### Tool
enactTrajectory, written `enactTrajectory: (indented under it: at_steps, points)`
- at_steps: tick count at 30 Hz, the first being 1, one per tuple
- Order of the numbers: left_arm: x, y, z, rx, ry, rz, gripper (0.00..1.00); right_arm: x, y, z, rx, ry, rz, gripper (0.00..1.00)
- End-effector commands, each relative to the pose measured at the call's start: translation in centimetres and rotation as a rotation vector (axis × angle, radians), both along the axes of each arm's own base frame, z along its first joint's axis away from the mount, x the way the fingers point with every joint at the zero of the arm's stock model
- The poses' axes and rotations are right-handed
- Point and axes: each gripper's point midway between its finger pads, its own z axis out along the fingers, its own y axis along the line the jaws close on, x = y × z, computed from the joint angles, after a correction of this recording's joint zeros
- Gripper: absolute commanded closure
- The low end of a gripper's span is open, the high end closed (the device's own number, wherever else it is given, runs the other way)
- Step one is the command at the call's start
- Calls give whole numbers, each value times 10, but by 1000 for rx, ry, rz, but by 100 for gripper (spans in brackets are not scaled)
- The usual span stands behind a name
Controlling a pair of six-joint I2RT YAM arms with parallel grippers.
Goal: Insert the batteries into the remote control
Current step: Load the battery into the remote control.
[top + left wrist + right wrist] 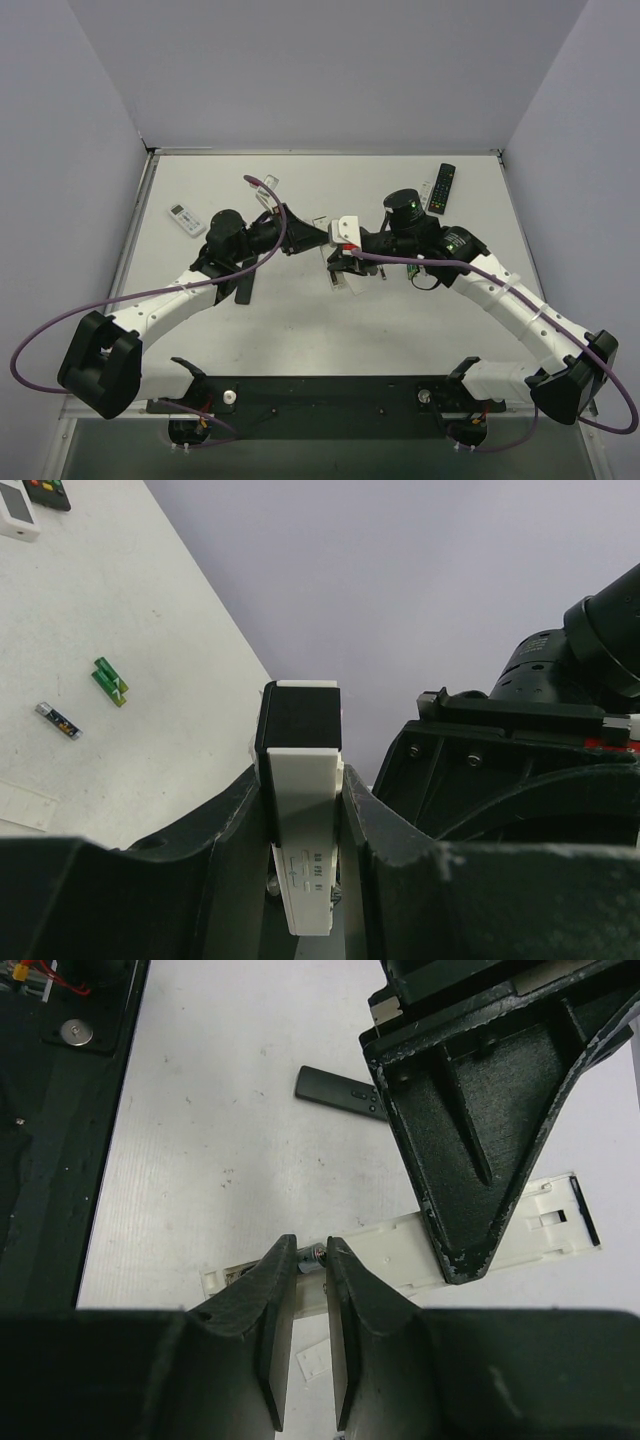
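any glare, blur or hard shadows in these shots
top external: even light, soft shadows on the table, no glare; left wrist: white remote sharp, near fingers dark; right wrist: black fingers lose detail, battery tiny between them

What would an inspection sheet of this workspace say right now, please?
Surface: white table, lightly scuffed.
Job's things: white rectangular remote control, held; small metal-ended battery, held; green batteries and dark slim battery, loose on the table.
Clutter: black remote; small white remote.
Grippers: left gripper fingers clamped on the white rectangular remote control; right gripper fingers pinching the small metal-ended battery.
Cables: purple cables looping from both arms.
Surroundings: plain grey walls; nothing else seen.
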Motion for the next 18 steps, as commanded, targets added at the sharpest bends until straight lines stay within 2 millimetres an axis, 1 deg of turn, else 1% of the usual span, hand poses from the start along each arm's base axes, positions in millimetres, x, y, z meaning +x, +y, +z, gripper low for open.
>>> enactTrajectory:
  at_steps: [1,2,4,5,7,12,14,15,16,17,18]
  points:
    - [-3,0,49,-117,-112,-7,100,-8,1,8,23,-5,53,87]
    - [-3,1,55,-145,-116,0,100,-9,0,4,16,3,51,87]
    - [-3,2,58,-169,-115,1,100,-11,-2,1,12,10,48,88]
    - [-4,3,64,-194,-121,2,100,-12,-3,-5,2,20,47,89]
    - [-4,4,69,-220,-123,3,100,-13,-5,-9,-5,26,43,89]
    - [-6,10,89,-293,-150,21,100,-16,-9,-25,-23,56,24,92]
    - [-7,12,94,-313,-160,30,100,-14,-11,-29,-28,58,-1,92]
    - [-7,13,96,-319,-163,33,100,-12,-12,-28,-16,44,-15,92]
    - [-7,14,98,-328,-167,40,100,-10,-15,-36,-28,47,-38,92]
    - [-7,16,100,-332,-172,43,100,-9,-16,-40,-29,52,-56,92]
    - [-8,16,100,-334,-173,44,100,-6,-16,-35,-7,27,-74,91]
